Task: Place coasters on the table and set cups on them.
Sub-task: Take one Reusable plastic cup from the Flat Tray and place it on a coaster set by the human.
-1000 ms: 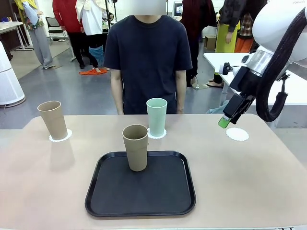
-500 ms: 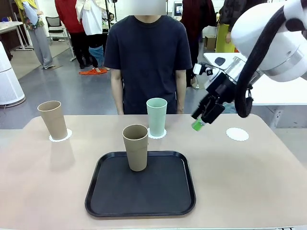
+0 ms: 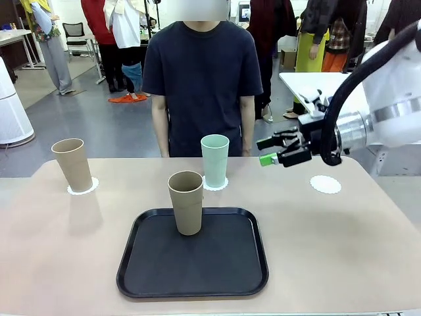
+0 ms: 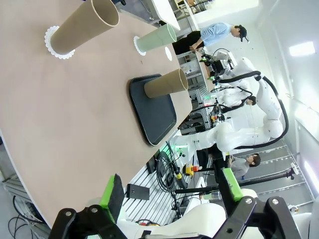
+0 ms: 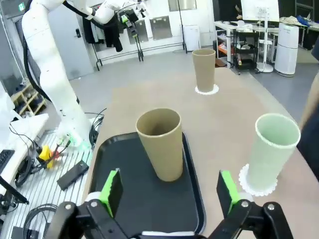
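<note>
The right end effector (image 3: 267, 151) hovers over the tabletop (image 3: 342, 237), fingers apart and empty. Ahead of it the mint cup (image 3: 214, 160) stands on a lacy coaster (image 3: 225, 184), with a tan cup (image 3: 187, 202) on the black tray (image 3: 197, 263). A bare coaster (image 3: 325, 184) lies behind and below it. The left end effector (image 4: 171, 188) is also spread and empty.

mint cup (image 3: 214, 160), tan cup (image 3: 187, 210), black tray (image 3: 197, 263)
</note>
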`<action>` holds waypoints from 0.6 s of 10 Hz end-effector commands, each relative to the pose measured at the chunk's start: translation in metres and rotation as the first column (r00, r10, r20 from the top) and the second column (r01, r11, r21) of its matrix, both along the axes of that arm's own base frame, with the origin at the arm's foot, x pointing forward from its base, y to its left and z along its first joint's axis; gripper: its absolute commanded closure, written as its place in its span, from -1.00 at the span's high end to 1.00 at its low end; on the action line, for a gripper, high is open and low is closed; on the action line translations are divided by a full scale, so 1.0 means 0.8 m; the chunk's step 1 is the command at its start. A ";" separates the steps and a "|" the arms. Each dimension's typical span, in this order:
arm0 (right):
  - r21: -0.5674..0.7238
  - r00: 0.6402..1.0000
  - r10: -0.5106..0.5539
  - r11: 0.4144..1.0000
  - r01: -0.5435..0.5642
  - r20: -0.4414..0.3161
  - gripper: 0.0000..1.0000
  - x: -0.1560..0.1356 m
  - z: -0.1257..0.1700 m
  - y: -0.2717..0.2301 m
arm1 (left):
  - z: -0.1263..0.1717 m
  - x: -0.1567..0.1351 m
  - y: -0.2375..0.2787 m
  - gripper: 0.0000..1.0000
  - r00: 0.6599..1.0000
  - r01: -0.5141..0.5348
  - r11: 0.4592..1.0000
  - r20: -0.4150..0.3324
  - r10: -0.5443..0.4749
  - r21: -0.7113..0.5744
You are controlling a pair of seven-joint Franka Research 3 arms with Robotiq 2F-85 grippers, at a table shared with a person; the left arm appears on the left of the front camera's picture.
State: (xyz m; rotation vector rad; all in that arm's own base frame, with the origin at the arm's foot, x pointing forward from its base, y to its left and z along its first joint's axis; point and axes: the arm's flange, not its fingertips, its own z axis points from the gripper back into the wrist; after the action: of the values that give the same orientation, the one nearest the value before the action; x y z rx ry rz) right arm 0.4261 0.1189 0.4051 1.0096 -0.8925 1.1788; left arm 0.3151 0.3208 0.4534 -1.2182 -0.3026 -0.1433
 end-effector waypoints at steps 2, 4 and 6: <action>-0.064 0.998 0.033 0.998 -0.029 0.058 1.00 -0.023 -0.038 0.019 | 0.003 -0.003 0.001 1.00 1.000 0.001 1.000 0.003 -0.001 -0.005; -0.079 0.999 0.017 0.997 -0.014 0.035 1.00 -0.027 -0.044 0.024 | 0.003 -0.003 0.001 1.00 1.000 0.001 1.000 0.003 -0.001 -0.005; -0.054 0.999 0.042 0.998 -0.041 0.018 1.00 -0.021 -0.043 0.018 | 0.003 -0.003 0.001 1.00 1.000 0.001 1.000 0.003 -0.001 -0.005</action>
State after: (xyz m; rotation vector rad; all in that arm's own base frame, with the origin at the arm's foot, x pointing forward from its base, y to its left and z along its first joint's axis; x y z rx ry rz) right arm 0.4074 0.1365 0.3687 0.9648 -0.8439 1.2521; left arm 0.3151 0.3208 0.4535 -1.2181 -0.3026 -0.1434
